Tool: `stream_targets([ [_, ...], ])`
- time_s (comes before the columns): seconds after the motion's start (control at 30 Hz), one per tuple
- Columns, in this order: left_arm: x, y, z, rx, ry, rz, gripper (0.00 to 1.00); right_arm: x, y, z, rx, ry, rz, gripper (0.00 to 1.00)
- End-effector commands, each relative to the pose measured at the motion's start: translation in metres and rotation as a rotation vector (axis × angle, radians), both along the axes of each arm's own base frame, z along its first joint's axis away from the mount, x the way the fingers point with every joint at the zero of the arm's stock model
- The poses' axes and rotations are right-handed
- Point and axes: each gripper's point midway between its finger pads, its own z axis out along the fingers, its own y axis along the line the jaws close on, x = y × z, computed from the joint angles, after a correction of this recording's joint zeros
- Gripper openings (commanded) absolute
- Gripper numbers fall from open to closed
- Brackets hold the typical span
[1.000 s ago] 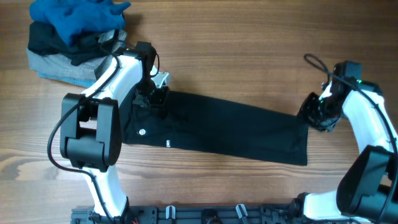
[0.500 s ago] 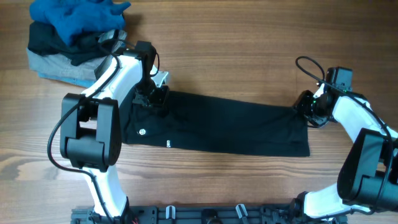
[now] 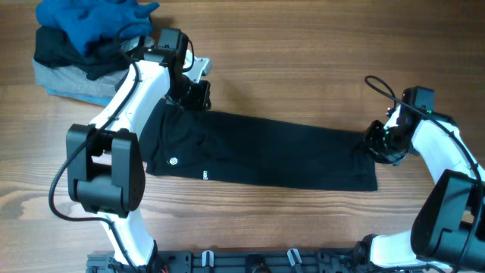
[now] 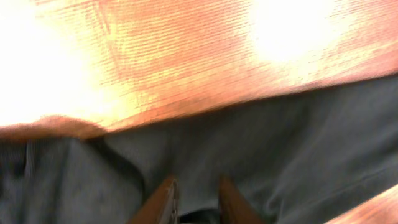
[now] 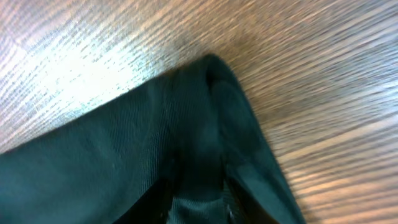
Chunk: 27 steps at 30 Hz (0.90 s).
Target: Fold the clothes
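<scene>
Since a second ago: left arm has gone up and away toward the far edge, dragging the upper left corner of the black garment [image 3: 280,155] with it. That corner now runs up in a point toward the left pincer [image 3: 195,95]. Right arm swung in toward the cloth, then settled back at the garment's right end.

Black garment: lies flat on the desk [image 3: 303,61], a long band running left to right across the middle, right end slightly nearer the arms' bases. Small white round mark [image 3: 173,161] near the left end; tiny white tag [image 3: 204,177] just right of it, at the near hem.

Left pincer [image 4: 196,183]: wrist view blurred, but both fingers stand narrow with dark cloth between them. Clamped on the garment's upper left edge.

Right pincer [image 3: 377,142]: at the upper right corner. Right wrist view shows fabric bunched up between the fingers [image 5: 227,186], the corner folded over past them. Not yet gripping the garment.

Far left corner of desk: pile of other clothing, well apart from the garment. Bright blue piece [image 3: 91,19] on top, a dark piece [image 3: 57,45] under it, pale denim [image 3: 68,82] at the bottom.
</scene>
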Motion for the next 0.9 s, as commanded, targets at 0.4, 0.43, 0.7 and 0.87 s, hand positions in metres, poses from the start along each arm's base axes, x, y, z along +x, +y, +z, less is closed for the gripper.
stream_targets([
  [0.4, -0.021, -0.019, -0.06, 0.024, 0.068, -0.186, 0.04, -0.031, 0.012, 0.024, 0.047, 0.085, 0.032, 0.46],
  [0.43, -0.018, -0.017, -0.065, 0.041, 0.064, -0.184, 0.04, -0.038, 0.013, 0.024, 0.055, 0.121, 0.01, 0.45],
  [0.7, -0.009, -0.013, -0.07, 0.073, 0.029, -0.179, 0.06, -0.068, 0.023, 0.005, 0.085, 0.222, -0.048, 0.36],
  [0.87, -0.009, -0.013, -0.07, 0.073, 0.03, -0.179, 0.05, -0.067, 0.023, -0.016, 0.077, 0.179, -0.091, 0.42],
])
